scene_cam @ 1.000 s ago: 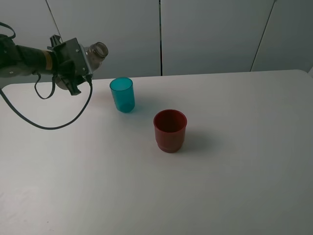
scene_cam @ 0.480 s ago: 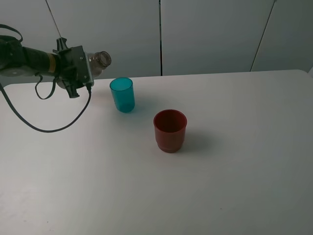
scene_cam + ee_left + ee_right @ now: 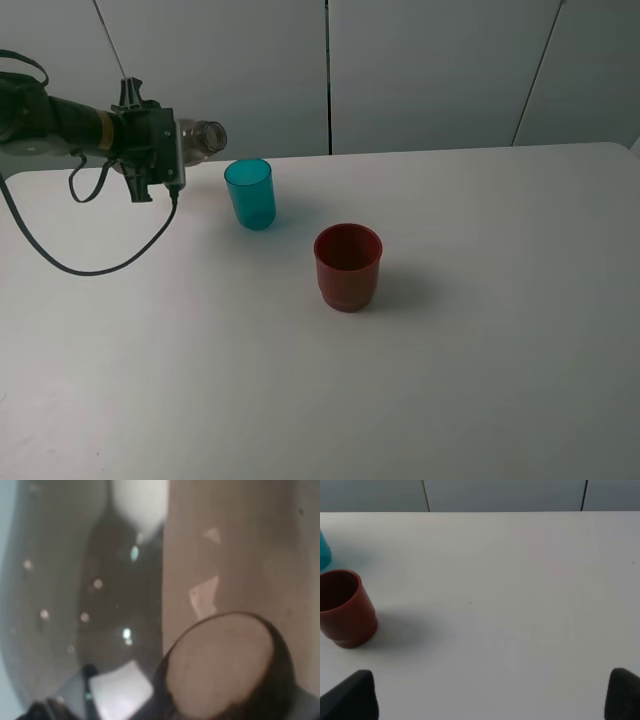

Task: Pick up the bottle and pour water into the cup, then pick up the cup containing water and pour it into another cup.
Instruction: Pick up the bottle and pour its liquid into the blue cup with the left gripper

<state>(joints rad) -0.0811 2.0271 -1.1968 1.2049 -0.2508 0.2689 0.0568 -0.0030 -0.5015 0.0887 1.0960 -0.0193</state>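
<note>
The bottle [image 3: 203, 137] is pinched by the left gripper [image 3: 165, 152] and laid sideways, mouth just left of the cup [image 3: 250, 195].

— Where's your high camera?
— Above the table [image 3: 480, 380], looking down toward the back wall [image 3: 430, 70]; bottle [image 3: 205, 137] at ten o'clock.
— Your wrists?
— Left: pressed against that bottle, blurred. Right: well above the table, sharing the red cup [image 3: 348, 266] with the high view.

The white table [image 3: 480, 330] carries two upright cups: a dark red cup [image 3: 348, 266], and a teal cup [image 3: 250, 194] near it, behind and leftward.
</note>
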